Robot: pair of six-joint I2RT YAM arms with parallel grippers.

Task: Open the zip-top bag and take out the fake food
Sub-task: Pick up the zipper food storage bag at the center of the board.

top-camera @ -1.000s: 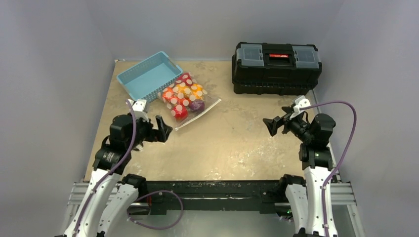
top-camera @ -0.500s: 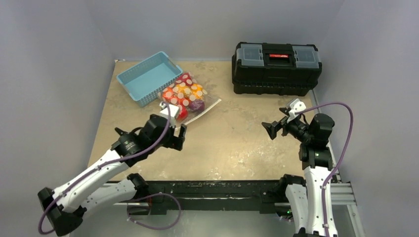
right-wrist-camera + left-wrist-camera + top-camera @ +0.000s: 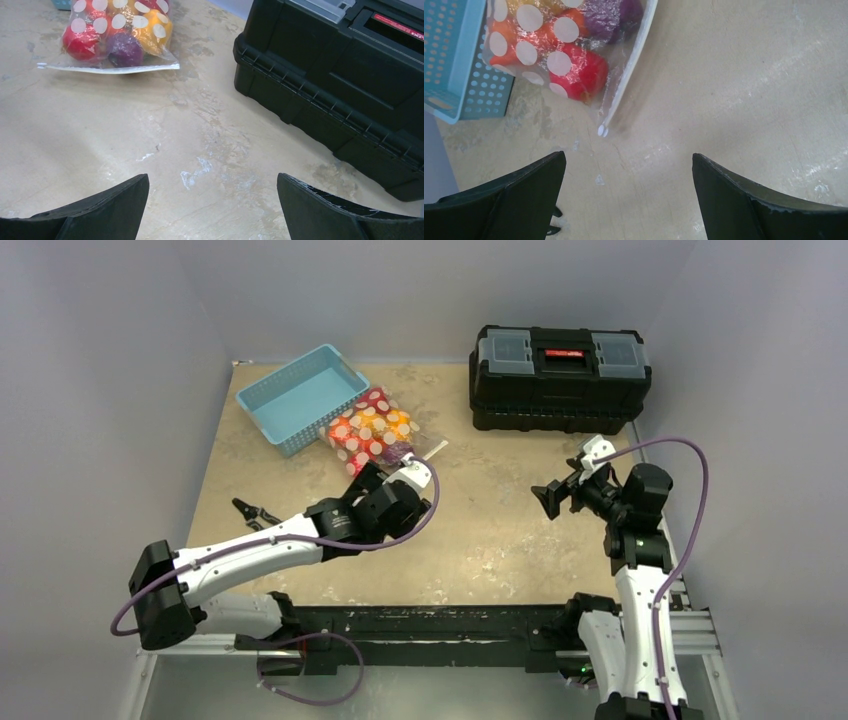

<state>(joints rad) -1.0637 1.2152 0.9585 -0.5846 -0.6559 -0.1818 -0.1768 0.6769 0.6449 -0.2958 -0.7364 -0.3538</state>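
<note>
Seen from above, a tan, scuffed surface (image 3: pixel 480 530) fills the scene. The left arm stretches from the near-left corner toward 2 o'clock. Its wrist view shows the left gripper (image 3: pixel 626 160) spread wide, holding nothing, poised above bare surface just short of the bag's near corner.

At 11 o'clock on the surface sits a light-blue perforated basket (image 3: pixel 300 395). Touching the basket's 4 o'clock side lies the zip-top bag (image 3: pixel 372 418), clear plastic with white polka dots, flat on the surface. The fake food (image 3: pixel 579 75) is inside it: red, orange, yellow and purple pieces packed together. The bag's white zip strip (image 3: pixel 628 75) runs along the edge facing away from the basket, toward 4 o'clock.

At 1 o'clock stands a black toolbox (image 3: pixel 560 375) with a red latch.

At 3 o'clock the right gripper (image 3: pixel 212 177) hangs above the surface, fingers spread apart and empty, pointing toward 9 o'clock, well apart from the bag.
</note>
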